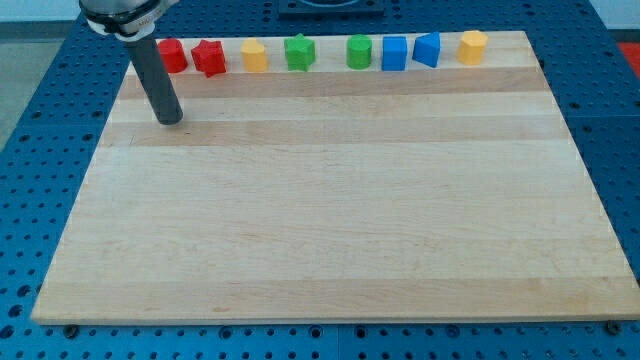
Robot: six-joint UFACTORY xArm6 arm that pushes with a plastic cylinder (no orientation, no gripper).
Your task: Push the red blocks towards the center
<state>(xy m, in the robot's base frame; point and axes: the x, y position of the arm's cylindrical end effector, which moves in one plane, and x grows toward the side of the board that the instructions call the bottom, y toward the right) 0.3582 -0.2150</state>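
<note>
While red blocks (173, 55) (209, 57) sit side by side (top-left row), my tip (171, 121) below them, apart, no hand.

Wooden board (330, 230), eight coloured blocks (299, 52) along top

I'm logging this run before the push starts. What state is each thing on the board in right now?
my tip: on the board, below the red blocks, touching nothing.
left red block: top row, unmoved, just right of the rod.
red star block: top row, untouched.
left yellow block: top row.
green star block: top row.
green block: top row.
blue cube: top row.
blue wedge-like block: top row.
right yellow block: top row.
</note>
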